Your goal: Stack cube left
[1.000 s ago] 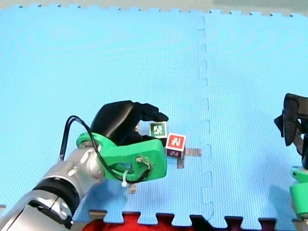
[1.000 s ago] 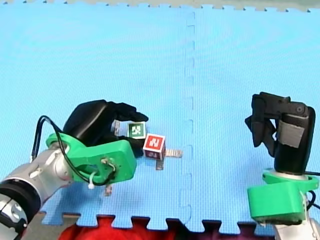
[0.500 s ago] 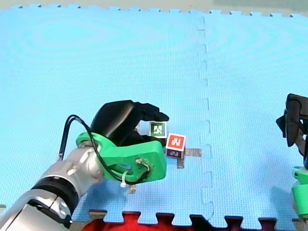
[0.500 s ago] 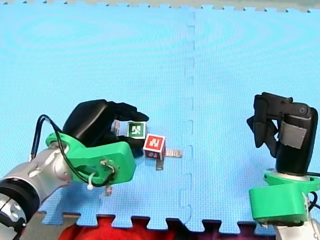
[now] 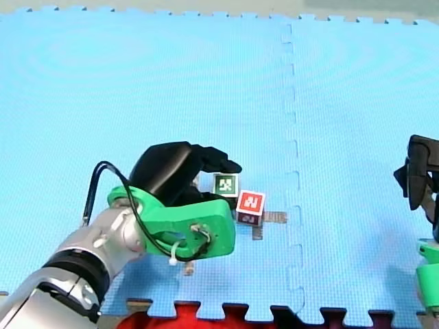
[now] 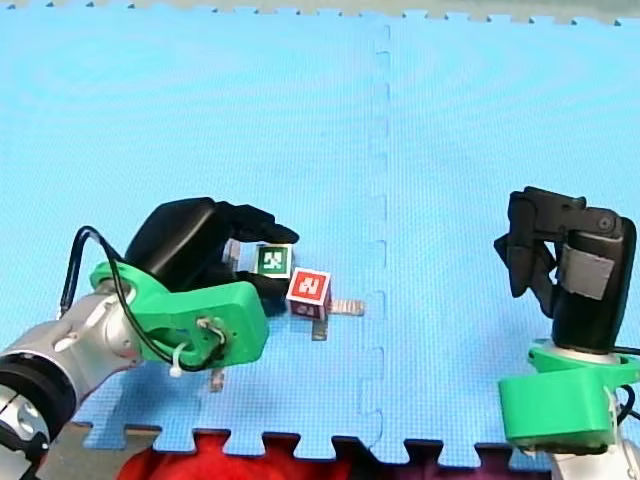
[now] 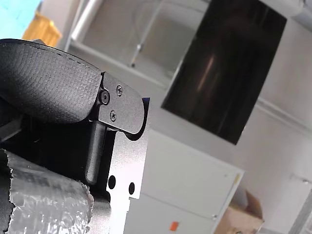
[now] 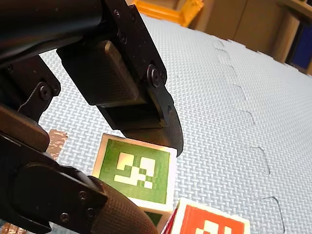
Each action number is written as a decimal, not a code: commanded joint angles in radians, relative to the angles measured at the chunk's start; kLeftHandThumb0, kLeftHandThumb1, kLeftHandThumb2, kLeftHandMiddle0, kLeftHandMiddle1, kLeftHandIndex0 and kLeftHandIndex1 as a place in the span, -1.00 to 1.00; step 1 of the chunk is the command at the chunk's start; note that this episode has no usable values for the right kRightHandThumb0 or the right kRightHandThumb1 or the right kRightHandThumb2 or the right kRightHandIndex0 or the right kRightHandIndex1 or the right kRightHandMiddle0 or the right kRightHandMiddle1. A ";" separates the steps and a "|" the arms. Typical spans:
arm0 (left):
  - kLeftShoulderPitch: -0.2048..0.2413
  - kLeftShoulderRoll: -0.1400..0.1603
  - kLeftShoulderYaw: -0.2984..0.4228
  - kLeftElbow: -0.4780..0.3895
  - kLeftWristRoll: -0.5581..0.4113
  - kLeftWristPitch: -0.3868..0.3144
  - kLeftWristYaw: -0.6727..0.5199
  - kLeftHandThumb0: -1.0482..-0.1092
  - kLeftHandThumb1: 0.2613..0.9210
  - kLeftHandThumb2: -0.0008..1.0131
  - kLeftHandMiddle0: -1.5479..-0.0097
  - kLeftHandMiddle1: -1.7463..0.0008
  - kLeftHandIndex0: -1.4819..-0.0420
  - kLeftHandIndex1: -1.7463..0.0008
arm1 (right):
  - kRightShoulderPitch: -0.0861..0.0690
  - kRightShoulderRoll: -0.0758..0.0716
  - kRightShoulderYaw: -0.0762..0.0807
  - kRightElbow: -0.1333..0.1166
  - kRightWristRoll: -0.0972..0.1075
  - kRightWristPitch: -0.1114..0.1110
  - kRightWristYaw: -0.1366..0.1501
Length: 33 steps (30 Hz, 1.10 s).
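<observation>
A green-topped cube (image 5: 225, 184) sits on the blue foam mat (image 5: 206, 82), touching a red-topped cube (image 5: 251, 202) at its right front corner. My left hand (image 5: 206, 179) is curled around the green cube, with one black finger (image 5: 221, 164) along its far side and the thumb at its near side. In the second wrist view the green cube (image 8: 136, 173) lies between a fingertip (image 8: 161, 124) and the thumb (image 8: 97, 204), and the red cube (image 8: 212, 224) is beside it. My right hand (image 6: 540, 255) hangs raised at the right edge, curled and holding nothing.
Strips of grey tape (image 5: 271, 218) lie on the mat by the red cube. A toothed mat seam (image 5: 293, 137) runs front to back right of the cubes. A red cloth (image 5: 199, 321) shows past the mat's near edge. The first wrist view shows a black hand part (image 7: 73, 102) against a room.
Almost nothing differs. The left hand is still around the green cube, and the right hand has stayed in place.
</observation>
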 commanded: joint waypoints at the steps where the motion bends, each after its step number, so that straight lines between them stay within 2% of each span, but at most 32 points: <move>1: -0.023 0.028 0.005 -0.028 0.001 -0.052 0.029 0.16 0.57 -0.99 -0.17 -1.00 -0.73 0.96 | 0.002 -0.006 -0.003 0.017 0.001 -0.012 -0.007; 4: -0.041 0.043 0.016 -0.041 -0.007 -0.109 0.051 0.18 0.56 -0.99 -0.17 -1.00 -0.74 0.96 | 0.000 -0.009 -0.004 0.029 0.002 -0.017 -0.009; 7: -0.063 0.057 0.029 -0.049 -0.018 -0.135 0.039 0.19 0.56 -0.99 -0.17 -1.00 -0.75 0.96 | -0.004 -0.011 -0.004 0.042 0.003 -0.022 -0.012; 11: -0.066 0.081 0.042 -0.082 -0.028 -0.172 0.033 0.19 0.55 -1.00 -0.17 -1.00 -0.77 0.96 | -0.009 -0.015 -0.006 0.058 0.004 -0.032 -0.015; 23: -0.049 0.108 0.062 -0.140 -0.047 -0.176 -0.042 0.21 0.51 -1.00 -0.16 -1.00 -0.78 0.96 | -0.020 -0.023 -0.008 0.107 0.004 -0.064 -0.022; 26: -0.047 0.111 0.065 -0.157 -0.058 -0.175 -0.081 0.22 0.50 -1.00 -0.16 -1.00 -0.78 0.96 | -0.025 -0.025 -0.009 0.120 0.002 -0.072 -0.025; 29: -0.048 0.105 0.067 -0.162 -0.071 -0.177 -0.129 0.22 0.49 -1.00 -0.16 -1.00 -0.80 0.96 | -0.030 -0.026 -0.008 0.123 0.002 -0.071 -0.027; 31: -0.043 0.092 0.075 -0.159 -0.100 -0.175 -0.189 0.23 0.48 -1.00 -0.16 -1.00 -0.80 0.96 | -0.031 -0.027 -0.008 0.122 0.001 -0.068 -0.027; 33: -0.039 0.084 0.088 -0.157 -0.146 -0.157 -0.297 0.23 0.47 -1.00 -0.16 -1.00 -0.80 0.96 | -0.033 -0.027 -0.007 0.121 0.001 -0.066 -0.026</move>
